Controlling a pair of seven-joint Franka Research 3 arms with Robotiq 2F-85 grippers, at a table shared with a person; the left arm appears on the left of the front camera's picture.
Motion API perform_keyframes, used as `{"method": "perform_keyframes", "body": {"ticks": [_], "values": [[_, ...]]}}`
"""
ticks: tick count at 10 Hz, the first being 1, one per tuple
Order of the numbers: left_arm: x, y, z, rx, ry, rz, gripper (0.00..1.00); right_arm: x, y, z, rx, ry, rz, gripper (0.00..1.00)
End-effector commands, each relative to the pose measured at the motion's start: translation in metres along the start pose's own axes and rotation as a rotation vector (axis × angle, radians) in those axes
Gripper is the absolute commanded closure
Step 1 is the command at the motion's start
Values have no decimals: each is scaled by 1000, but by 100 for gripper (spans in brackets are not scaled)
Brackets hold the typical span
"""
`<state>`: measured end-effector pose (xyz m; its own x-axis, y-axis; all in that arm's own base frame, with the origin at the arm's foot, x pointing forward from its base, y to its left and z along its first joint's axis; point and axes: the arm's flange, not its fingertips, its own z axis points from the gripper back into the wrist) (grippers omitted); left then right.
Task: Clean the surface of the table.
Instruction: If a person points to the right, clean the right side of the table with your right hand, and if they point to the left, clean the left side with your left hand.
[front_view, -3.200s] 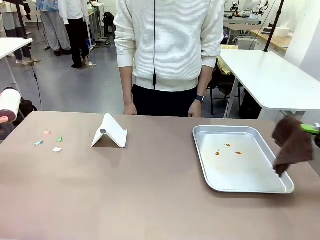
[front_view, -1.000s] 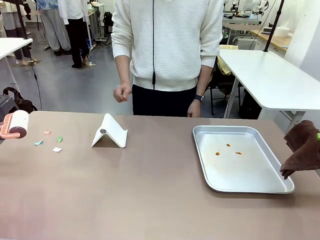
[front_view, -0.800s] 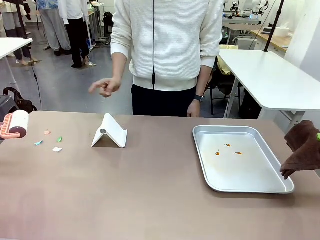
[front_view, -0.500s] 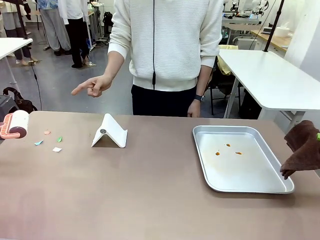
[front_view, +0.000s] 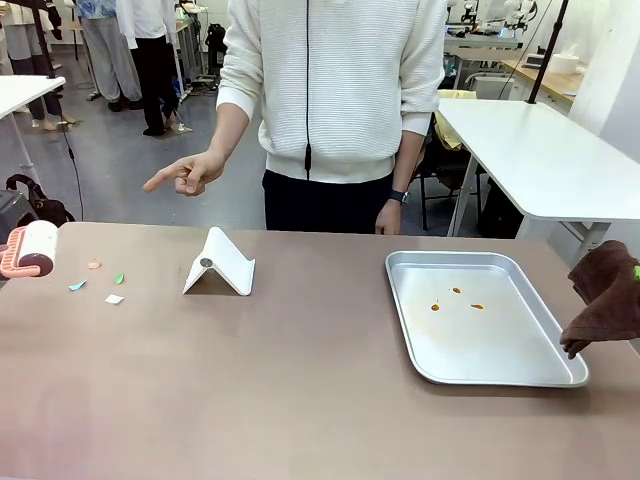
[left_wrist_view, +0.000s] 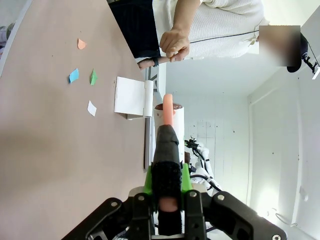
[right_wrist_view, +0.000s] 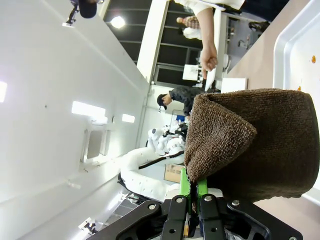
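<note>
Four paper bits (front_view: 100, 283) are sitting on the tabletop (front_view: 300, 390) far left of the tray (front_view: 572, 376), and the person's hand (front_view: 188, 172) is now pointing that way. Probably the roller (front_view: 35, 247) goes next; the left end effector (left_wrist_view: 167, 177) is squeezing it, the right end effector (right_wrist_view: 194, 189) a cloth (front_view: 606, 300).

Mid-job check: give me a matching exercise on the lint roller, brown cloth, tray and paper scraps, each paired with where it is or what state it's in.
1 lint roller
2 brown cloth
3 tray
4 paper scraps

A loose on the table, robot's left side
B gripped by the right claw
C bears orange spots
D gripped by the left claw

Pairs: 1-D, 2-B, 3-C, 4-A.
</note>
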<state>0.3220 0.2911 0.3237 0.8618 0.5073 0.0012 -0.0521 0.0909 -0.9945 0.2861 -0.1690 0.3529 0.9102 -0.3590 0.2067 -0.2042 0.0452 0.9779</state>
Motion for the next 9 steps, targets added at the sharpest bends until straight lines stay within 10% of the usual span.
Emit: {"method": "perform_keyframes", "body": {"ticks": [1,9], "values": [[2,-3,-6,33,-23,-16,78,0,8,1,-2,4,-21,100],[26,9,-23,298,-214,-20,78,0,8,1,-2,4,-21,100]]}}
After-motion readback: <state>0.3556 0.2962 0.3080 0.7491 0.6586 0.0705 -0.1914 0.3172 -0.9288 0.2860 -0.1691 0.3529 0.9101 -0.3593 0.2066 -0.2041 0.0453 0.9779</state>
